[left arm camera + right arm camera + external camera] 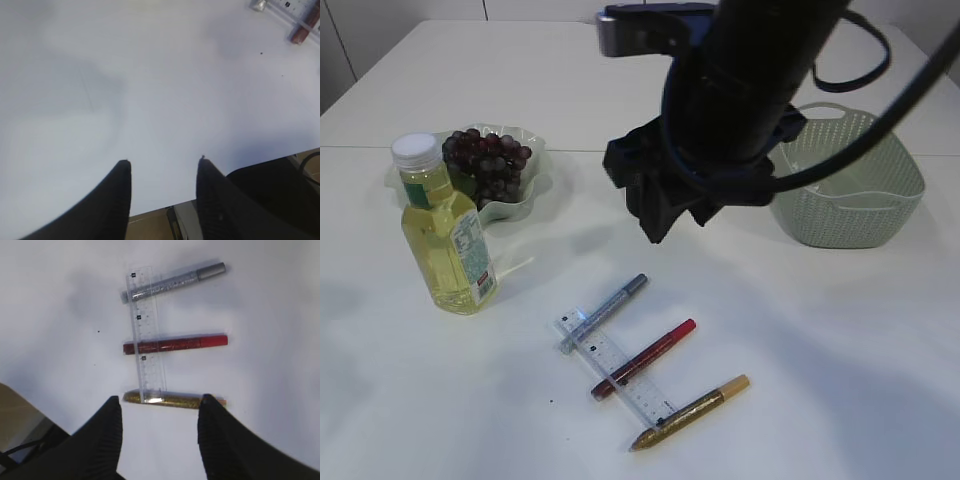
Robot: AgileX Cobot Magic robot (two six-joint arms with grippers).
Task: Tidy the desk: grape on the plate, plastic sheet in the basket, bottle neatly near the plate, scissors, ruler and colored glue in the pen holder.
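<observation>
Purple grapes (488, 165) lie on the pale green plate (525, 207). A bottle (445, 235) of yellow drink stands upright just in front of the plate. The clear ruler (146, 335) lies across three glue pens: silver (172, 282), red (175, 344) and gold (172, 400). My right gripper (161, 399) hovers open above the table, with the gold pen just past its fingertips; in the exterior view it is the dark mass (660, 205). My left gripper (163, 161) is open over bare table near the front edge. Scissors, pen holder and plastic sheet are out of view.
The green woven basket (850, 190) stands at the back right, partly hidden by my right arm and its cables. The left wrist view catches the ruler's corner (300, 7) and the red pen's end (305, 31) at its top right. The table's front edge (150, 214) runs below the left fingers.
</observation>
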